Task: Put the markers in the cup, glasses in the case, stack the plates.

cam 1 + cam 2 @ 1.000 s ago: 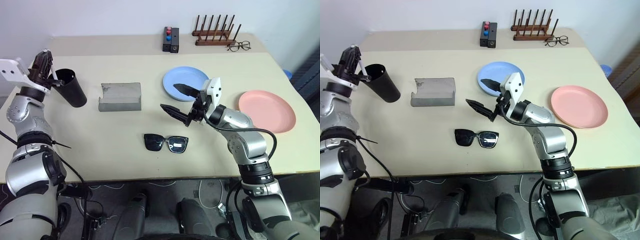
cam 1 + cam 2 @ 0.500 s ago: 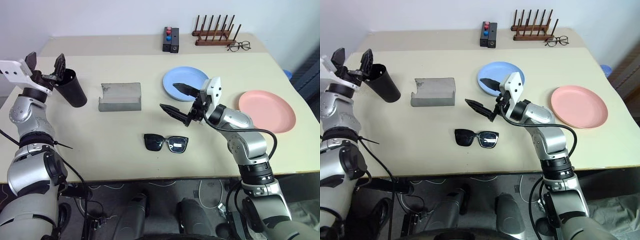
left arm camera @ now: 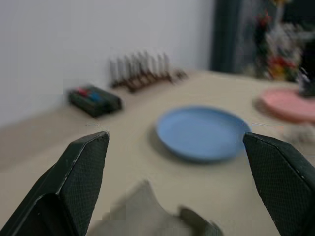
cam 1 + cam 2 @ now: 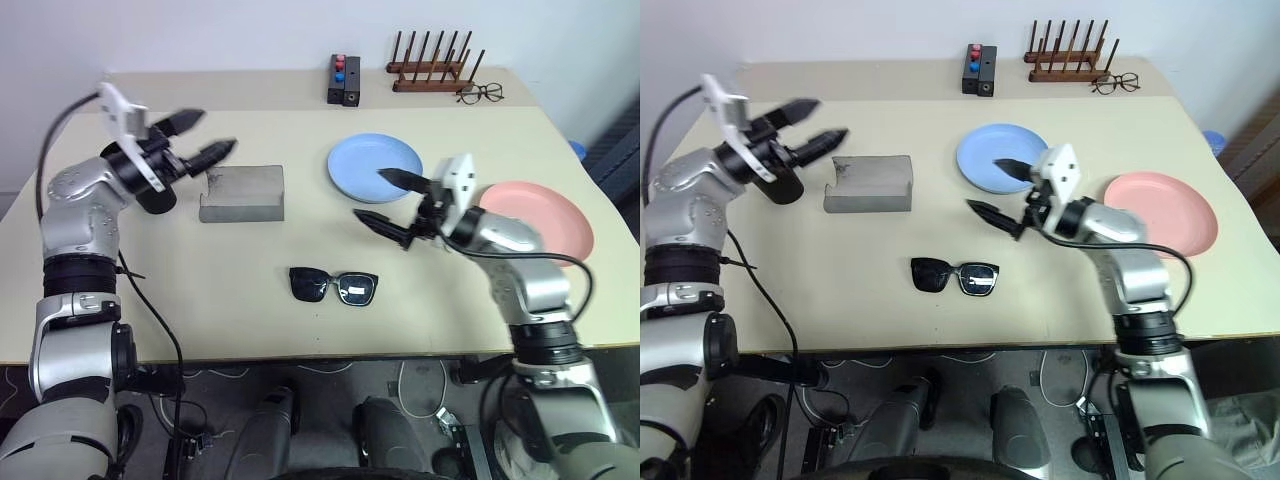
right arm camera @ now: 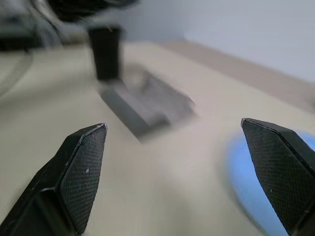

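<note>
Your left gripper [image 4: 205,135] has swung away from the black cup [image 4: 152,190] toward frame centre, now spread wide and empty above the grey case [image 4: 241,192]. Your right gripper [image 4: 392,202] shifted right, fingers apart, just below the light blue plate [image 4: 374,165]. The sunglasses [image 4: 334,285] lie lower centre; the pink plate [image 4: 560,215] sits at right.
</note>
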`<state>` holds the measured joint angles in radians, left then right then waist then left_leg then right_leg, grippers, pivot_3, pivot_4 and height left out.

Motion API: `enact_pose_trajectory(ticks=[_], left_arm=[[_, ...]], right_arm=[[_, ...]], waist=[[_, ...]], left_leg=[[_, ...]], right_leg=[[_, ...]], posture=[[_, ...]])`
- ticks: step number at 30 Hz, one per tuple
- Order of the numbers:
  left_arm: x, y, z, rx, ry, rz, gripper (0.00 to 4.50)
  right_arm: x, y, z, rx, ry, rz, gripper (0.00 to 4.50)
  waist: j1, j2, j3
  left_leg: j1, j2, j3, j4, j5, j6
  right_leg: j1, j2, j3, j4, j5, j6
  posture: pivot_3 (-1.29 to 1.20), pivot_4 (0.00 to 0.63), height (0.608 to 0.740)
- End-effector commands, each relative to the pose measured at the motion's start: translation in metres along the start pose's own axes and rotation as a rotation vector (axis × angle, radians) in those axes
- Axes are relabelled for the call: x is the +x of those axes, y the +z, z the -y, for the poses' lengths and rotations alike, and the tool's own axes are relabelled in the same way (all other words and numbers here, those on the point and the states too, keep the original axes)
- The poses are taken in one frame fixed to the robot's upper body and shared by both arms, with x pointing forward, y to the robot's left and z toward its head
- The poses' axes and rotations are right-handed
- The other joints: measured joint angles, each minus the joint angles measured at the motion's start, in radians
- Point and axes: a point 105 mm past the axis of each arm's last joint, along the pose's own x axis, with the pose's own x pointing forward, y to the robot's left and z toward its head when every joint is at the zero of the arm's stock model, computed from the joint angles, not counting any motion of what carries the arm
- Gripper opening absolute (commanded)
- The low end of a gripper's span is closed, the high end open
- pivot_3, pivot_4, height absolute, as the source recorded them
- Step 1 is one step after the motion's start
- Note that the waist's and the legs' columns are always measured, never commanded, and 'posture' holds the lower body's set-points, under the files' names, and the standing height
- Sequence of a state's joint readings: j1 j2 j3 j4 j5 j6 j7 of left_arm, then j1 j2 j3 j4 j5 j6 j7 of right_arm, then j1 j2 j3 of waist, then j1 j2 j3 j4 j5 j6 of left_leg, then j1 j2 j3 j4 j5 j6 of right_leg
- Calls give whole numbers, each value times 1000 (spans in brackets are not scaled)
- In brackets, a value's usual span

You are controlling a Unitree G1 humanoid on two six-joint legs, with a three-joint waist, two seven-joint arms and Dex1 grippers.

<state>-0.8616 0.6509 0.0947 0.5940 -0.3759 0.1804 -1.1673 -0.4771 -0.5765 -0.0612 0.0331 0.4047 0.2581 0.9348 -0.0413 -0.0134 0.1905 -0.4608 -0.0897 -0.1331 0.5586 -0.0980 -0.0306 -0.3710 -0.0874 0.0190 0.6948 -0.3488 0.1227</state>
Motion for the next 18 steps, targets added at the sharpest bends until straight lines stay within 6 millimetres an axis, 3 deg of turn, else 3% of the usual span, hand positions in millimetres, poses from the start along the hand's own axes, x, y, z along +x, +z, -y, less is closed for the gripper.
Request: enact_pose_trajectory(ticks=[1,7,10,12,18], left_arm=[[1,-14,3,45,-71,-123,4473],[2,-49,-3,61,-92,-261,4473],[9,-51,-5,14,-85,-236,4473],[10,-63,-5,44,-81,-311,4473],[14,-89,6,23,-124,-417,4473]], right_arm=[[-11,14,5,-43,-5,38,4500],[-11,19,-2,-46,-20,62,4500],[-12,20,-6,-42,-33,68,4500],[-13,20,-6,-41,-42,72,4500],[-12,21,-4,-57,-68,76,4500]], waist=[[-6,0,0],[-9,0,0],[1,0,0],[6,-1,1],[3,-1,1]], left_leg=[[0,0,0,0,0,0],[0,1,1,0,0,0],[-1,0,1,0,0,0],[-1,0,0,1,0,0],[-1,0,0,1,0,0]], right_leg=[[0,0,0,0,0,0],[-2,0,1,1,0,0],[-1,0,0,1,0,0],[-1,0,-1,0,0,0],[-1,-1,-1,0,0,0]], posture=[[0,150,740],[0,150,740],[0,150,740],[0,150,740],[0,150,740]])
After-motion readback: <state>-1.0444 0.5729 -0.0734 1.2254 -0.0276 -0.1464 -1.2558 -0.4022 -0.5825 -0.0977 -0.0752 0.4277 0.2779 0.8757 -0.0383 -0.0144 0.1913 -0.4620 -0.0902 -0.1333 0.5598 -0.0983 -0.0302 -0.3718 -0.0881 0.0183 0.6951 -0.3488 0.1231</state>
